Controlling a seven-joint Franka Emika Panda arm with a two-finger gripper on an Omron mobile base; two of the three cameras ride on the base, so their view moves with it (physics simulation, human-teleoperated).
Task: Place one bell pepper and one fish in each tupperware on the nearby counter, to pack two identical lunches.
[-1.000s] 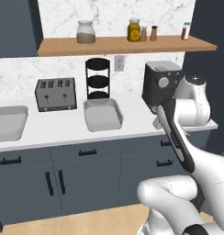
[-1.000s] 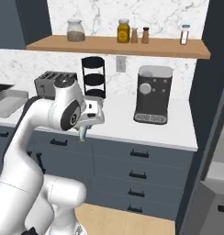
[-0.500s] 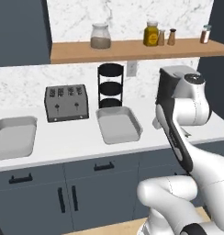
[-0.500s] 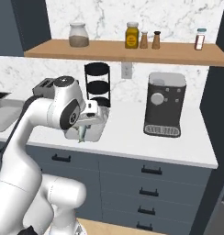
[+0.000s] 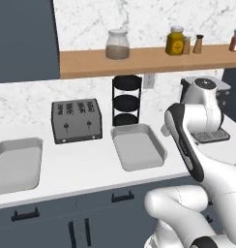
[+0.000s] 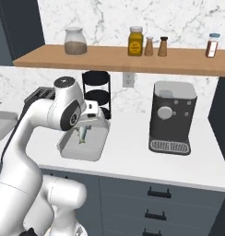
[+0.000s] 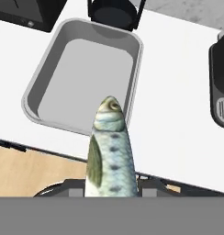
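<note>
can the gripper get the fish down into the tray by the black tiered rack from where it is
Probably yes. The gripper holds the fish above the tray, which lies empty beside the tiered rack, nothing between them.

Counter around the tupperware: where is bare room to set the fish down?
Both tupperware trays, near and far, lie empty. Bare counter runs between them, before the toaster, and between near tray and coffee machine. Crowded behind: tiered rack. Gripper holds the fish.

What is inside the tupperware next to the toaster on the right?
The tupperware holds nothing: its grey bottom is bare in the hand view. In the right base view, the arm and the fish in the claw cover part of it.
</note>
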